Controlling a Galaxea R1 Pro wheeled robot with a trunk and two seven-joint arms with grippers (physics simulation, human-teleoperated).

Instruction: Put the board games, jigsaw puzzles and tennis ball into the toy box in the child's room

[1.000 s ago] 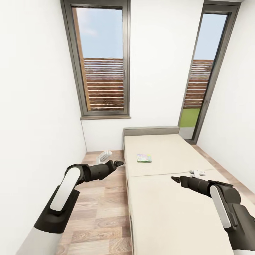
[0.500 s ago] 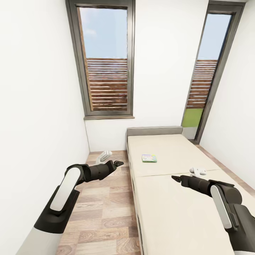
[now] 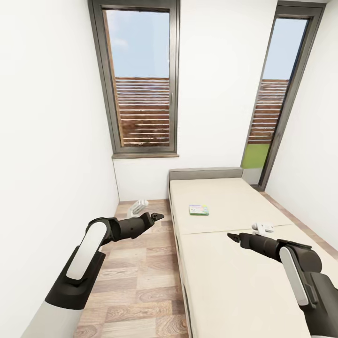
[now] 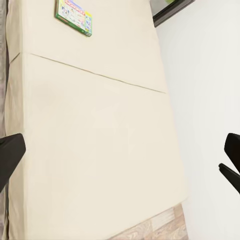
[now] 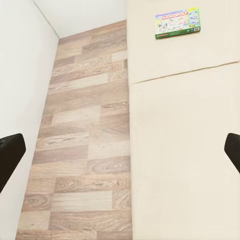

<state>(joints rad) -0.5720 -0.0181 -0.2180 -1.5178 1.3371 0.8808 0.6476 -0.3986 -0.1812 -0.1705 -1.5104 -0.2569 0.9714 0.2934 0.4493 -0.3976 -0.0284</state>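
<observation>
1. The head view looks down a narrow white-walled room with a wood-plank floor (image 3: 136, 277) and a bed (image 3: 225, 263) along the right side.
2. The bed has a cream cover with a seam across its middle and a grey headboard (image 3: 205, 173) against the far wall.
3. One board game (image 3: 198, 209) lies flat on the far half of the bed, just beyond the seam and near the bed's left edge. Its box is green-edged with a colourful printed top; it also shows in the left wrist view (image 4: 74, 16) and in the right wrist view (image 5: 177, 23).
4. The left hand (image 3: 157, 217) hangs over the floor, just left of the bed's edge and short of the game. In the left wrist view its two dark fingers (image 4: 9, 155) stand far apart at opposite edges, so it is wide, with nothing between them.
5. The right hand (image 3: 232, 237) hovers over the near half of the bed, well apart from the game. In the right wrist view its fingers (image 5: 10, 155) also sit at opposite edges: wide and empty.
6. A small white object (image 3: 263, 228) just beyond the right forearm is part of the right arm, at its wrist.
7. Another white object (image 3: 138, 206) beyond the left hand is part of the left arm, at its wrist.
8. A tall window (image 3: 141, 80) is in the far wall to the left of the headboard, and a glazed door (image 3: 277, 94) stands at the right.
</observation>
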